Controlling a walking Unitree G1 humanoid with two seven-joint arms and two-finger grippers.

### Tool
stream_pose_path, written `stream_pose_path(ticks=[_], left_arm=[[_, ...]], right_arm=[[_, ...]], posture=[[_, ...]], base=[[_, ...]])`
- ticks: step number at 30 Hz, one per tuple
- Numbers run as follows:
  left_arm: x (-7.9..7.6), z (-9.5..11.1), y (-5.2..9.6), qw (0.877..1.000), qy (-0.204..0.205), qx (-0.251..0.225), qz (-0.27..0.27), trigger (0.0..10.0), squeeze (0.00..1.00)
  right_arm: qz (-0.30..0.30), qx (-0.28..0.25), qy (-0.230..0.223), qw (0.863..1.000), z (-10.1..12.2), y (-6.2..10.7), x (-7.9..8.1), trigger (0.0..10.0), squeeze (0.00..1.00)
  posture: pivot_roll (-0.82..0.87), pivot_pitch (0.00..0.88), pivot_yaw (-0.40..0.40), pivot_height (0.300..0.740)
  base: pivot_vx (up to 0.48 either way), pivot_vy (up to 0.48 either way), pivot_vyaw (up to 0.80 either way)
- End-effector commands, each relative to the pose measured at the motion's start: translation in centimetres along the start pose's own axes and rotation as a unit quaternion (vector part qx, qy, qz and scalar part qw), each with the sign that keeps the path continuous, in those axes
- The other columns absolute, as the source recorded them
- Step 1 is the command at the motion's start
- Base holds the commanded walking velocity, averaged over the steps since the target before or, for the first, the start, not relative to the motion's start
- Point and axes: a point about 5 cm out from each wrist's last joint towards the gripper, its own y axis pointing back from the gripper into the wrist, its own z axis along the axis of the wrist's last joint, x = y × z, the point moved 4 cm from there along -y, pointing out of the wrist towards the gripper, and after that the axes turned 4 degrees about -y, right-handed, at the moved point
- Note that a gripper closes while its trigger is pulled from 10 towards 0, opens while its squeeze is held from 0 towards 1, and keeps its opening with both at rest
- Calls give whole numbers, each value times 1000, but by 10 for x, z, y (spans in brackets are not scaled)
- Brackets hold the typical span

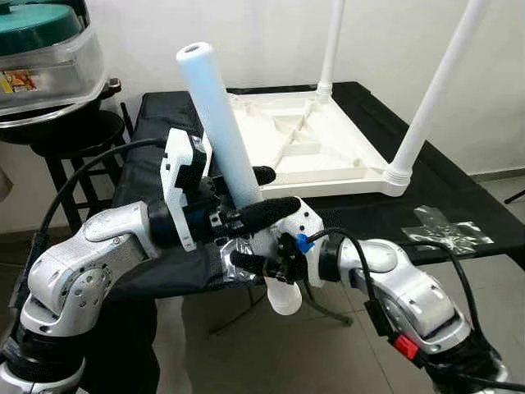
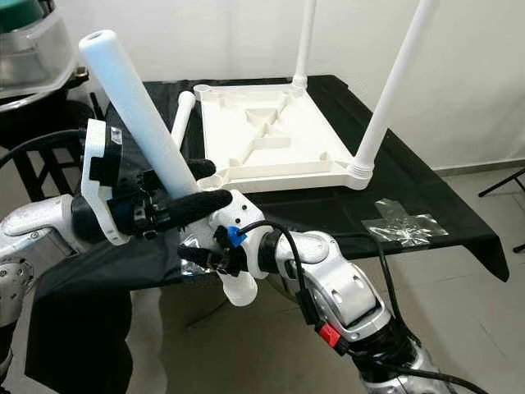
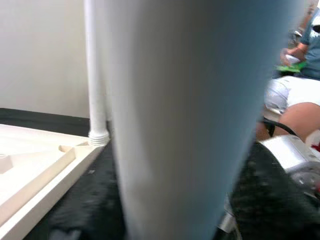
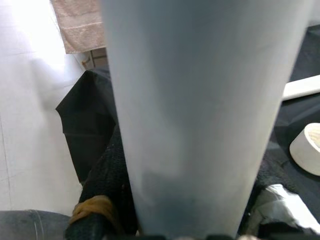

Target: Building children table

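I hold a loose white table leg (image 1: 221,131), tilted with its top leaning left, in front of the black-draped table (image 1: 426,189). My left gripper (image 1: 258,193) is shut on its middle. My right gripper (image 1: 267,264) is shut on it lower down, just above its bottom end (image 1: 285,300). The leg (image 3: 190,120) is blurred close up in both wrist views. The white tabletop (image 1: 316,148) lies upside down on the cloth. Two legs stand in it: one at the far corner (image 1: 331,41), one at the near right corner (image 1: 435,90). Its near left socket (image 2: 207,176) lies just behind my left gripper.
Another loose white leg (image 2: 182,115) lies on the cloth left of the tabletop. Crumpled clear tape (image 1: 447,226) is stuck near the cloth's right front edge. A dark stool (image 1: 66,139) carrying a green-lidded appliance (image 1: 41,49) stands at the left. A seated person (image 3: 300,75) is off to the side.
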Motion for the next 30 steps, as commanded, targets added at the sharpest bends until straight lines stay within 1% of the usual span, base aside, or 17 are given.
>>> stream_pose_path(ticks=[1, 10, 11, 12, 13, 14, 15, 16, 18, 19, 20, 21, 26, 27, 28, 29, 30], left_arm=[[4, 8, -2, 1000, -4, -15, 8, 0, 0], [9, 13, -2, 999, -15, -22, 23, 0, 0], [10, 15, -2, 999, -18, -24, 24, 0, 0], [10, 15, -2, 999, -18, -24, 24, 0, 0], [10, 16, -3, 999, -21, -24, 23, 0, 0], [10, 16, -3, 999, -21, -24, 23, 0, 0], [7, 16, -4, 1000, -23, -16, 4, 0, 0], [7, 16, -4, 1000, -23, -16, 4, 0, 0], [0, 16, -5, 999, -19, -7, -25, 0, 0], [-7, 15, -5, 999, -14, 0, -51, 0, 0], [-7, 15, -5, 999, -14, 0, -51, 0, 0], [-16, 15, -4, 996, -8, 10, -86, 0, 0], [-33, 20, -1, 986, 13, 13, -168, 0, 0], [-35, 23, -1, 982, 18, 10, -185, 0, 0], [-36, 25, -2, 980, 20, 7, -196, 0, 0], [-38, 28, -3, 978, 24, 0, -208, 0, 0], [-40, 30, -5, 976, 27, -5, -216, 0, 0]], right_arm=[[-10, -7, 8, 1000, 4, -2, -2, 10000, 0], [-20, -23, 4, 1000, 8, -4, -4, 10000, 0], [-17, -44, -9, 999, 13, -3, -4, 10000, 118], [-17, -44, -9, 999, 13, -3, -4, 10000, 118], [-3, -59, -12, 998, 19, -1, -2, 10000, 1000], [-3, -59, -12, 998, 19, -1, -2, 10000, 1000], [47, -86, -9, 995, 29, 12, 3, 10000, 1000], [47, -86, -9, 995, 29, 12, 3, 10000, 1000], [98, -87, 6, 991, 31, 28, 7, 10000, 1000], [125, -81, 10, 989, 31, 38, 6, 10000, 1000], [125, -81, 10, 989, 31, 38, 6, 10000, 1000], [155, -74, 9, 985, 33, 50, 5, 10000, 1000], [220, -25, 30, 975, 30, 72, 2, 10000, 1000], [226, -14, 40, 973, 30, 73, -1, 10000, 173], [229, -9, 46, 972, 30, 74, -2, 10000, 173], [231, -11, 51, 972, 32, 73, -4, 10000, 0], [232, -12, 54, 971, 34, 72, -5, 10000, 0]], posture=[[6, 107, -2, 740], [7, 102, -1, 740], [7, 101, 0, 740], [7, 101, 0, 740], [9, 102, 0, 740], [9, 102, 0, 740], [8, 105, 2, 740], [8, 105, 2, 740], [10, 106, -3, 740], [11, 108, -4, 740], [11, 108, -4, 740], [11, 108, -4, 740], [16, 107, -16, 740], [17, 107, -19, 740], [17, 107, -19, 740], [19, 107, -24, 740], [20, 107, -24, 740]], base=[[0, 0, 0], [0, 0, 0], [0, 0, 0], [0, 0, 0], [0, 0, 0], [0, 0, 0], [0, 0, 0], [0, 0, 0], [0, 0, 0], [0, 0, 0], [0, 0, 0], [0, 0, 0], [0, 0, 0], [0, 0, 0], [0, 0, 0], [0, 0, 0], [0, 0, 0]])
